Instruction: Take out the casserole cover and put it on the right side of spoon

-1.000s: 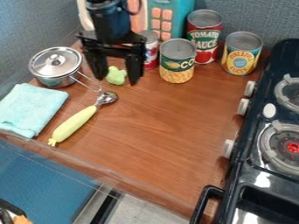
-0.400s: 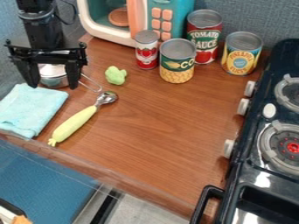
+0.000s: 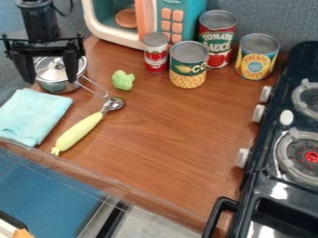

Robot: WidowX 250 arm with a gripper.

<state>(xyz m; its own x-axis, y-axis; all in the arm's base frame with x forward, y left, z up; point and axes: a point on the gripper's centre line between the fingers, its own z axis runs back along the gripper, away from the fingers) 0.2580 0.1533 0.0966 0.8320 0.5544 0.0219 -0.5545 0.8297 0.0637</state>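
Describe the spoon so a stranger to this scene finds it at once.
On the brown counter, left of the black stove, find the pale blue towel. Just right of it, below the pot in the picture, the spoon lies slanted. Its long yellow-green handle and metal head set it apart from both neighbours.

The bench is reddish brown with wood grain. The saucepan and its cover are silver, the claw black, the cloth pale aqua. The spoon has a silver bowl and a yellow-green handle; the toy vegetable is light green. The toy microwave mixes teal, cream and coral. The stove is black with white knobs.
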